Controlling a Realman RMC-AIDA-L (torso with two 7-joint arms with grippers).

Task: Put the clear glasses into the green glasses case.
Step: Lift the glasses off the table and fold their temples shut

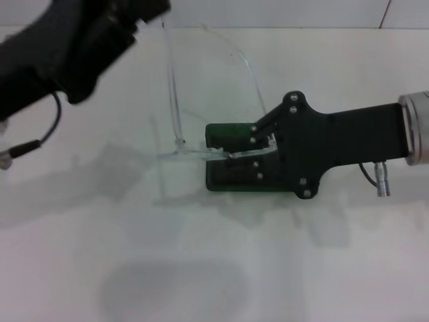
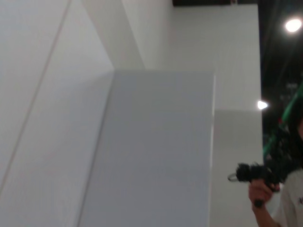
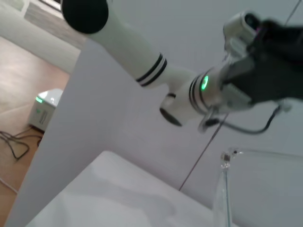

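Note:
The clear glasses (image 1: 201, 94) are held tilted above the white table (image 1: 100, 221), their curved arms rising toward the back. My right gripper (image 1: 231, 155) reaches in from the right and is shut on the front frame of the glasses, just above the green glasses case (image 1: 228, 180). The gripper body covers most of the case, so I cannot tell how its lid stands. One clear arm of the glasses (image 3: 224, 189) shows in the right wrist view. My left gripper (image 1: 144, 13) hangs raised at the back left, close to the tip of one glasses arm.
The left arm (image 3: 142, 61) stretches across the right wrist view, a green light on its wrist. A white wall runs along the table's far edge. The left wrist view holds only wall panels and a person (image 2: 284, 198) with a camera.

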